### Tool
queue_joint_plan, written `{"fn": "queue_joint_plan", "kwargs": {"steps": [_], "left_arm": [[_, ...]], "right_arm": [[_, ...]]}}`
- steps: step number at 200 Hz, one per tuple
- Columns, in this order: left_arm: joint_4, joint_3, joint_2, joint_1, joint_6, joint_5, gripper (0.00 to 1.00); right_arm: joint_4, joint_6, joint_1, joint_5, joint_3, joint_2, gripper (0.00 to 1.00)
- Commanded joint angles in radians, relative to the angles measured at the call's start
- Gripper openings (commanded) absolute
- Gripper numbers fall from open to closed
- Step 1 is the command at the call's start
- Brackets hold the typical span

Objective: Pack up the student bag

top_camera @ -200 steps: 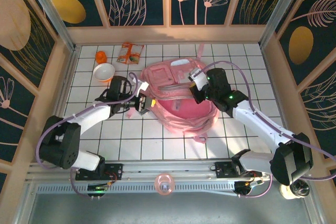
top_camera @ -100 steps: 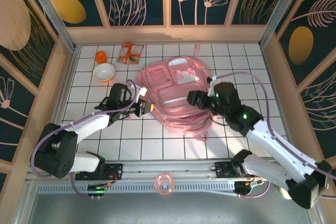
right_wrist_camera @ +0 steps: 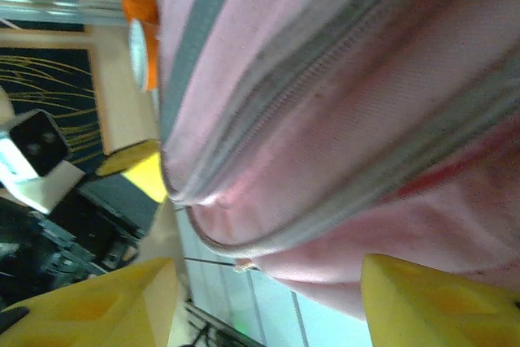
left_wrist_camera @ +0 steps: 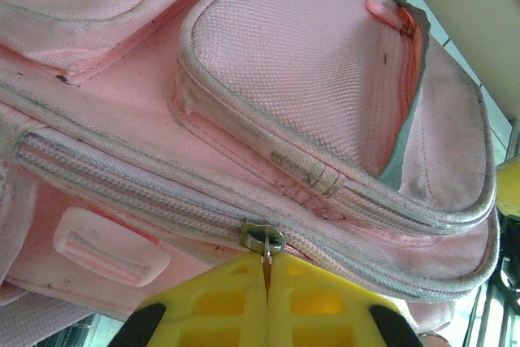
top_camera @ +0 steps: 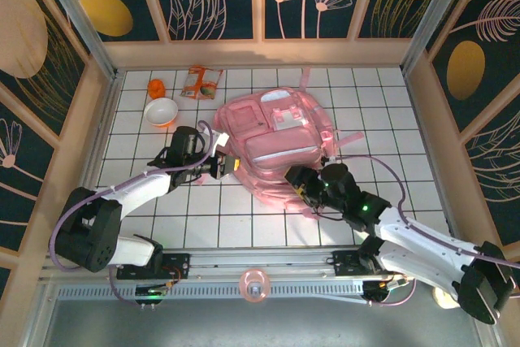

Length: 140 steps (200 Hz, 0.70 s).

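The student bag (top_camera: 272,144), a large pink backpack with white trim, lies flat in the middle of the tiled floor. My left gripper (top_camera: 230,164) is at the bag's left side, its yellow fingers (left_wrist_camera: 219,302) shut on the metal zipper pull (left_wrist_camera: 264,241) of the main zip. My right gripper (top_camera: 296,182) hovers at the bag's near edge. In the right wrist view this gripper (right_wrist_camera: 260,298) is open, with the bag's pink side (right_wrist_camera: 349,119) bulging close in front of the yellow fingers (right_wrist_camera: 431,302) and nothing held.
At the back left stand an orange-and-white bowl (top_camera: 161,110), a small orange object (top_camera: 156,87) and a snack packet (top_camera: 201,82). Wooden walls ring the floor. A pink strap (top_camera: 349,137) trails right of the bag. A metal rail (top_camera: 260,270) runs along the near edge.
My right gripper has let go of the bag's raised flap, opened, and drawn back to the bag's near edge. The bag has dropped flat. My left gripper has stayed shut on the zipper pull.
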Motion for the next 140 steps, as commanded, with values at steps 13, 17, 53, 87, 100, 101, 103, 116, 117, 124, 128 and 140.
{"fn": "queue_joint_plan", "kwargs": {"steps": [13,17,53,87,100,101,103,116,117,124,128,140], "left_arm": [[0.003,0.029,-0.010,0.002,0.038,0.028,0.00],[0.004,0.027,-0.012,0.002,0.038,0.030,0.00],[0.032,0.017,-0.028,0.002,0.025,0.042,0.00],[0.043,0.014,-0.030,0.001,0.024,0.047,0.00],[0.040,0.013,-0.029,0.001,0.028,0.053,0.00],[0.039,0.012,-0.029,0.001,0.029,0.053,0.00],[0.038,0.012,-0.029,0.001,0.029,0.055,0.00],[0.028,0.012,-0.030,-0.002,0.038,0.063,0.00],[0.027,0.012,-0.031,-0.002,0.039,0.064,0.00],[0.022,0.011,-0.034,-0.004,0.046,0.069,0.00],[0.021,0.010,-0.035,-0.005,0.048,0.069,0.00],[0.018,0.008,-0.043,-0.011,0.052,0.072,0.00]], "right_arm": [[0.224,0.070,-0.010,0.005,-0.051,0.052,0.57],[0.231,0.073,-0.010,0.004,-0.050,0.059,0.57],[0.264,0.083,-0.013,-0.003,-0.047,0.110,0.57],[0.344,0.103,-0.014,0.008,-0.053,0.161,0.56],[0.391,0.102,-0.013,0.013,-0.051,0.187,0.46],[0.393,0.102,-0.013,0.013,-0.051,0.189,0.45],[0.401,0.101,-0.014,0.013,-0.051,0.193,0.43],[0.433,0.095,-0.016,0.020,-0.043,0.215,0.34],[0.433,0.093,-0.016,0.020,-0.043,0.216,0.34],[0.440,0.088,-0.017,0.025,-0.037,0.227,0.29],[0.440,0.084,-0.019,0.030,-0.031,0.232,0.27],[0.440,0.075,-0.021,0.043,-0.018,0.243,0.25]]}}
